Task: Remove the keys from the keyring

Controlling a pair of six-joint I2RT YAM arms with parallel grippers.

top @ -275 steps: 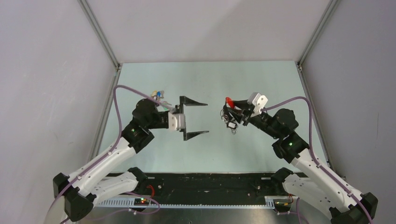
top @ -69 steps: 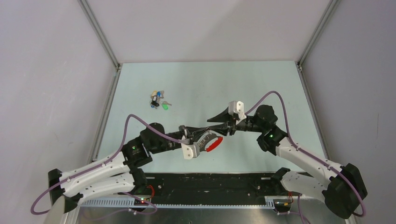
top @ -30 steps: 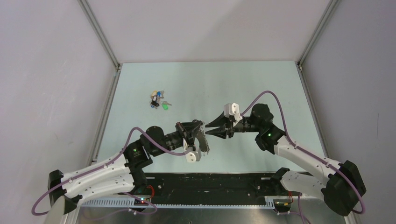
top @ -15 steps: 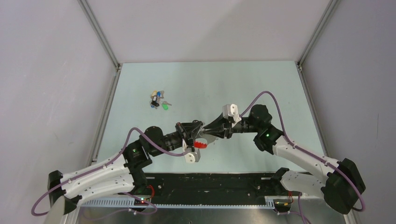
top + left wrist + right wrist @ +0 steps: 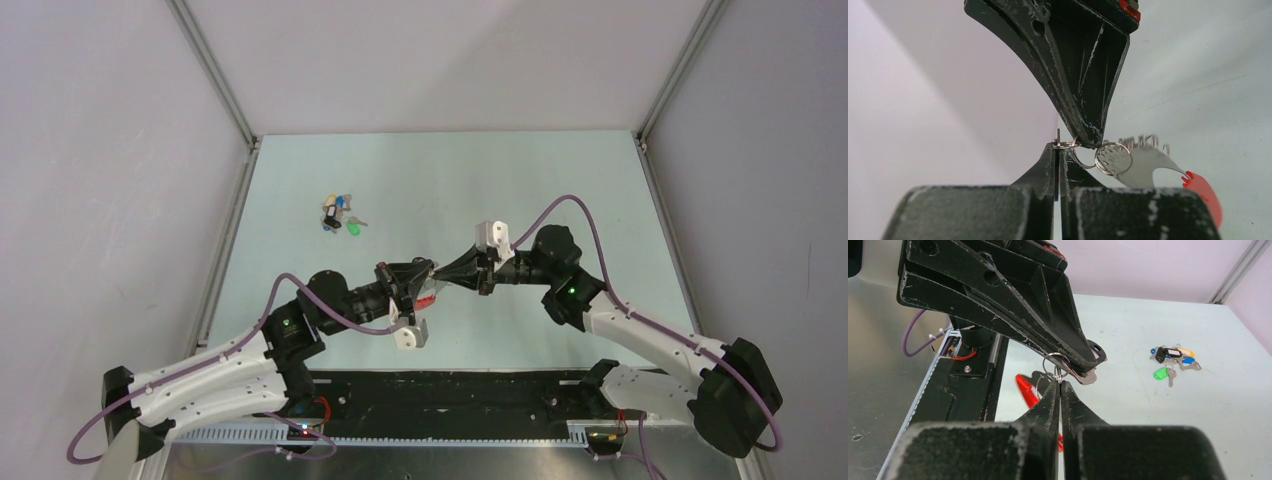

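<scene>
- Left pincer (image 5: 1058,150) and right pincer (image 5: 1060,387) are both pressed together, tip to tip, nipping the wire rings (image 5: 1113,159) of the red keyring (image 5: 1204,194) in mid-air, near centre.
- Risk: thin wire slips from the tips under pull, and the bunch drops.
- Loose keys (image 5: 340,218) lie far left on the pale green surface (image 5: 520,180); grey walls (image 5: 100,150).

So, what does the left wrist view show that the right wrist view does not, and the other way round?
Only the left wrist view: the broad silver plate of the red keyring, with its row of wire coils. Only the right wrist view: the loose pile of coloured-headed keys lying on the table, and a purple cable. Both: the left claw and the right claw shut, their tips meeting at the small wire rings, with the red keyring close by.
</scene>
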